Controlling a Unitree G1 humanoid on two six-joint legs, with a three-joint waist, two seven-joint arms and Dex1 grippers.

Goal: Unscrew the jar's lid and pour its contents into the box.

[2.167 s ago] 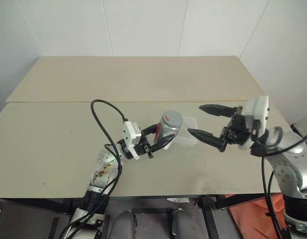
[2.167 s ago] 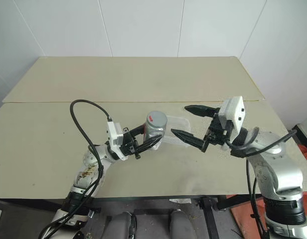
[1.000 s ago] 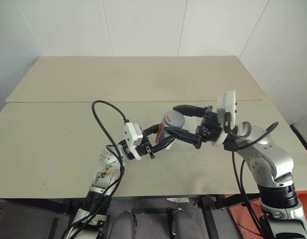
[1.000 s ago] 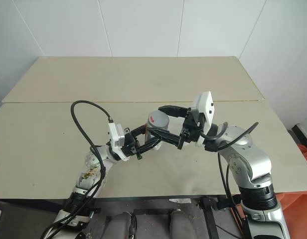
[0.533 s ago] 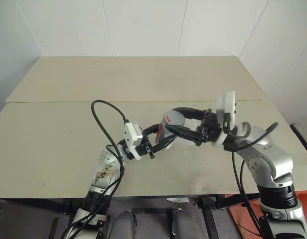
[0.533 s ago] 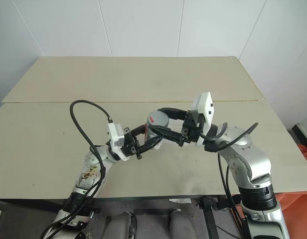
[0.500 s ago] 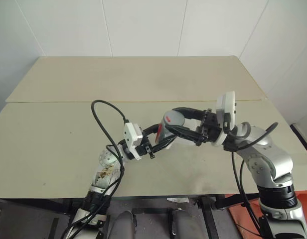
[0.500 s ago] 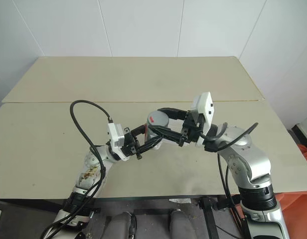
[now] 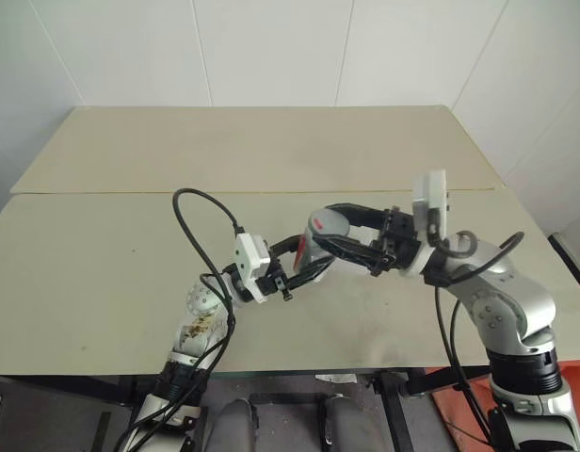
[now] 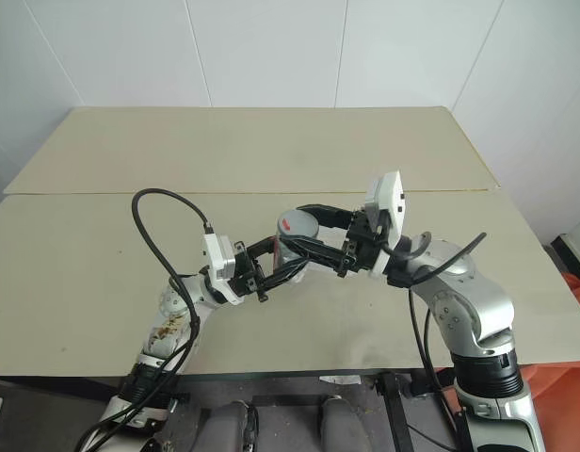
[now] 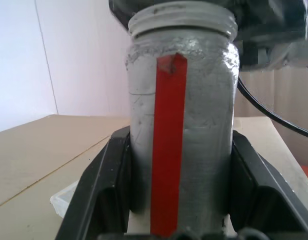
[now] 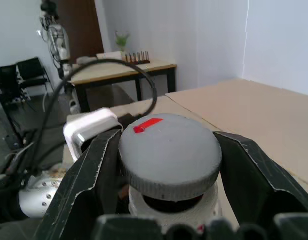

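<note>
Since a second ago your right gripper (image 9: 339, 229) has closed its fingers on the lid (image 12: 169, 152). Left of it, your left gripper (image 9: 307, 263) clamps the jar (image 11: 181, 135), held above the table (image 9: 102, 254). Beside the jar lies the box (image 11: 64, 199); the table's edges are far away.

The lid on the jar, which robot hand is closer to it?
Right. The right gripper has its fingers clamped on the lid itself. The left gripper grips the jar lower down, on its body below the lid.
</note>
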